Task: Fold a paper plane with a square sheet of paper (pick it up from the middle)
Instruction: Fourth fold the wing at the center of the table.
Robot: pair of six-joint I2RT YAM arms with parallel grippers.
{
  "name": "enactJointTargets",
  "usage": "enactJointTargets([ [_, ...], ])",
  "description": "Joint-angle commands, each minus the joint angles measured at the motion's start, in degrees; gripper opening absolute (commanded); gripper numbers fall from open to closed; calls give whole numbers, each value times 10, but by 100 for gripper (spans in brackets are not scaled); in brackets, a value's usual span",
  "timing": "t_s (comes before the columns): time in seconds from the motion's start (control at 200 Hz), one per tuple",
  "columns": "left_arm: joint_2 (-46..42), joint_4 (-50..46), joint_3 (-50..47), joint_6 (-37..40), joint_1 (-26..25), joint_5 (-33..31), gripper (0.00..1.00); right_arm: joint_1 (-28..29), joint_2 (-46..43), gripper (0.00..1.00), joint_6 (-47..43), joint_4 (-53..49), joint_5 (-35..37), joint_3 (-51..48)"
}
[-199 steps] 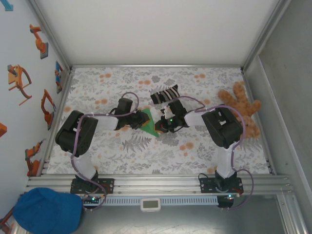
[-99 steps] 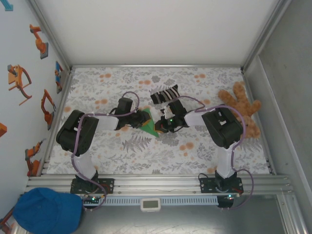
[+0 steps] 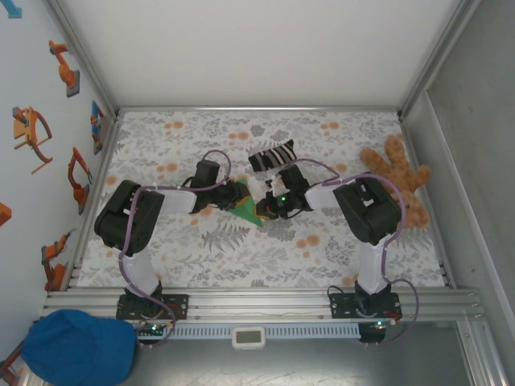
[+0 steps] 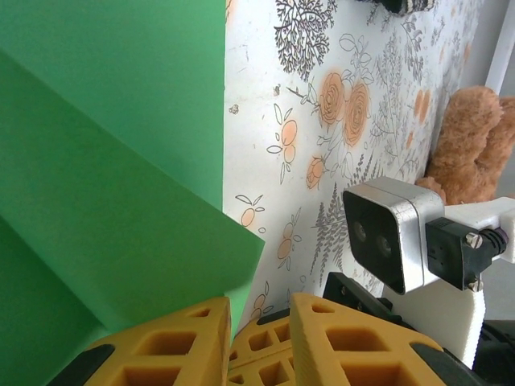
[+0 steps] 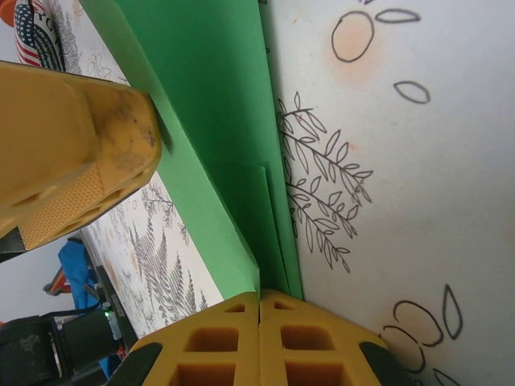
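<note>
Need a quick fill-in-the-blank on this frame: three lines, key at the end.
The right gripper is shut on the ___ sheet of paper.
The teddy bear lies by the ___ edge of the table.
The sock has black and ___ stripes.
Missing: green; right; white.

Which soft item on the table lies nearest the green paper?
The striped sock, just beyond the paper; the brown teddy bear sits far right.

Striped sock [image 3: 272, 154] on floral cloth [image 3: 241, 257], brown teddy bear [image 3: 402, 186], blue cap [image 3: 76, 347]
</note>
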Motion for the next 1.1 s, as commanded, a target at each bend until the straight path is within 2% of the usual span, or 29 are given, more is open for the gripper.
enactJointTargets([
  [0.0,-17,7,-4,13,3,8,27,-6,16,4,0,-25,46,-18],
  [0.265,-45,46,-52,22,13,20,29,-10,20,4,7,-20,39,-19],
  [0.576,-26,-25,-19,38,12,-14,27,-10,24,4,7,-21,39,-18],
  [1.097,10,-19,16,34,1,-9,27,-10,24,4,6,-21,40,-20],
])
